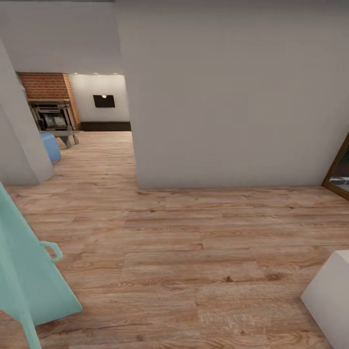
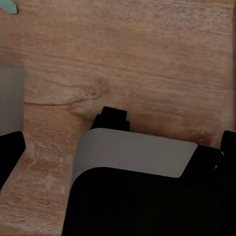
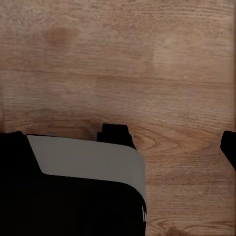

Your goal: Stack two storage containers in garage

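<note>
Closest in the head view, a pale mint-green slanted panel with a small loop handle (image 1: 29, 276) fills the lower left corner, and a white boxy block (image 1: 329, 295) juts in at the lower right. Between and beyond them spreads the light wood-plank flooring (image 1: 184, 252).

Each wrist view looks straight down on those planks. The left gripper (image 2: 167, 130) shows a black finger (image 2: 114, 118) and a second dark tip at the frame edge, set well apart, so its jaws stand open with nothing between them. The right gripper (image 3: 172, 135) shows the same: one black finger (image 3: 115, 132) and another at the edge, wide apart and empty.

Farther on, a broad plain grey wall (image 1: 232, 97) blocks the middle, with a dark wood-framed opening (image 1: 339, 169) at its right end. To the left of the wall a passage leads into the living room (image 1: 92, 140), where a rounded blue seat cushion (image 1: 50, 145), a red brick fireplace (image 1: 48, 99) and a small black screen on the far wall (image 1: 104, 101) stand. The orange-red storage containers cannot be located here.
</note>
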Available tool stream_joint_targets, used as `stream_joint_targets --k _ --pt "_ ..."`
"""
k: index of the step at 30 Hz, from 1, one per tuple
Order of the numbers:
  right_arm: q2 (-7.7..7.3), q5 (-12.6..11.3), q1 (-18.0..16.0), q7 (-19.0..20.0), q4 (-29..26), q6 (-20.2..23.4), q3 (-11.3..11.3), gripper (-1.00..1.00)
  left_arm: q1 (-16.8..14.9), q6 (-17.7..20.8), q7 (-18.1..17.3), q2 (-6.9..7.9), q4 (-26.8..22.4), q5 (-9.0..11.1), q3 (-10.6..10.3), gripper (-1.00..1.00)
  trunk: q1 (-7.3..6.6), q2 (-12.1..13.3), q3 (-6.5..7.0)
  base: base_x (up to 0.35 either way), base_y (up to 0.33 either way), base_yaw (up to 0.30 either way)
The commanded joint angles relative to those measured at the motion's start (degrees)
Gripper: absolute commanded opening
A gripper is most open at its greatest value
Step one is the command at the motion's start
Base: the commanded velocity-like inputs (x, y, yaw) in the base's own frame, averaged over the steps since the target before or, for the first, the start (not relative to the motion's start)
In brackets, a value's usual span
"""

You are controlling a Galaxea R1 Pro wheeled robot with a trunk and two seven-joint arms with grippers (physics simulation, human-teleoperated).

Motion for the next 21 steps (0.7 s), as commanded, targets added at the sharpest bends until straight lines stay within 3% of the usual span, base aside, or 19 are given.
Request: stream_joint_targets --k 1,21 --pt "0.05 -0.53 -0.06 -0.03 0.18 -0.30 0.48 1.00 -0.06 0.17 0.16 -0.01 0.00 0.35 -0.04 1.00 0.03 -0.02 -0.05 0.322 0.000 0.000" --pt "0.14 -0.54 -0.06 -0.03 0.18 -0.24 0.48 1.00 -0.05 0.17 0.16 -0.01 0.00 0.35 -0.04 1.00 0.03 -0.02 -0.05 0.322 0.000 0.000"
